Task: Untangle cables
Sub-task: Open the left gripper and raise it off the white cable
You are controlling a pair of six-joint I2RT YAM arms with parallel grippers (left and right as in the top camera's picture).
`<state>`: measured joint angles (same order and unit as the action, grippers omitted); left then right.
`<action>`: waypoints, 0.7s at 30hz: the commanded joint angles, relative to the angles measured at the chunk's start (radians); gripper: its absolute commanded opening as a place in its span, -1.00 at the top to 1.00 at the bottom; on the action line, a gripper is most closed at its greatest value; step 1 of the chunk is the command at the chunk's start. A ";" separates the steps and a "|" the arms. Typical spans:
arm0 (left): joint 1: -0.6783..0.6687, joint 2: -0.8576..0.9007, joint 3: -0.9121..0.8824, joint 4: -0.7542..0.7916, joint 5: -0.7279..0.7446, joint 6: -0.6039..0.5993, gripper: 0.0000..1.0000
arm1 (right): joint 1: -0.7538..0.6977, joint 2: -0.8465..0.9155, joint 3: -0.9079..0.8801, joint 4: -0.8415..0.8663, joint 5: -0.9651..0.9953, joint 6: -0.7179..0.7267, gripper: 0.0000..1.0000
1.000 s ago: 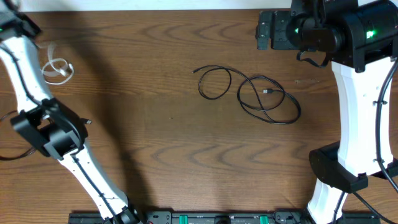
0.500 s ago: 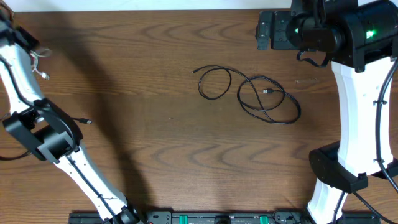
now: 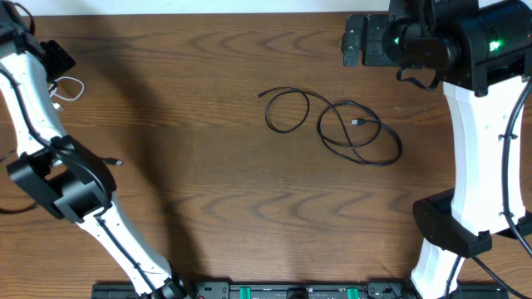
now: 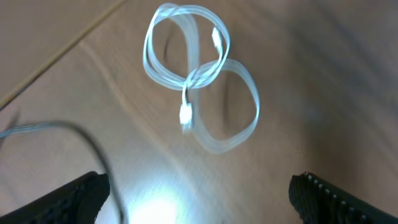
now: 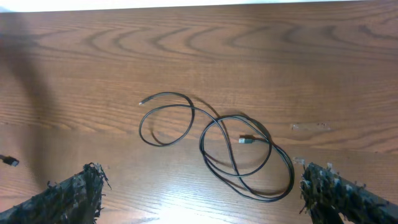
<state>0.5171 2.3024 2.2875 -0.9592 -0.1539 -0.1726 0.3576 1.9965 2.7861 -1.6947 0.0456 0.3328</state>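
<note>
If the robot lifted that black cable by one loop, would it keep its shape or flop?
Probably flop: the black cable is thin and lies in loose, uneven loops, so it likely sags when lifted. It looks light for its length. Pushed, it may slide on the smooth table, its crossed loops dragging together.

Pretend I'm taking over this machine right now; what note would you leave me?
Left end effector: open, empty, above the white cable near the left side of the table.
Right end effector: open, empty, looking down on the black cable mid-table.
Done: the white cable and the black one mid-table lie well apart.
Left: each coils over itself in loops; neither is straightened.
</note>
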 commanded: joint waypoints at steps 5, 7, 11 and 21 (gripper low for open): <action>0.067 0.028 0.011 -0.125 0.192 0.041 -0.94 | 0.003 0.008 -0.001 -0.003 0.011 0.003 -0.99; 0.073 0.006 0.016 -0.124 0.301 0.041 -0.95 | 0.003 0.008 -0.001 -0.003 0.011 0.003 -0.99; 0.065 -0.075 0.019 -0.092 0.549 0.033 -0.95 | 0.003 0.008 -0.001 -0.003 0.011 0.003 -0.98; -0.128 -0.208 0.019 -0.294 0.954 -0.023 -0.96 | 0.003 0.008 -0.001 -0.003 0.011 0.003 -0.99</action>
<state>0.4664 2.1075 2.2955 -1.1915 0.6510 -0.1871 0.3580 1.9965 2.7861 -1.6951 0.0456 0.3328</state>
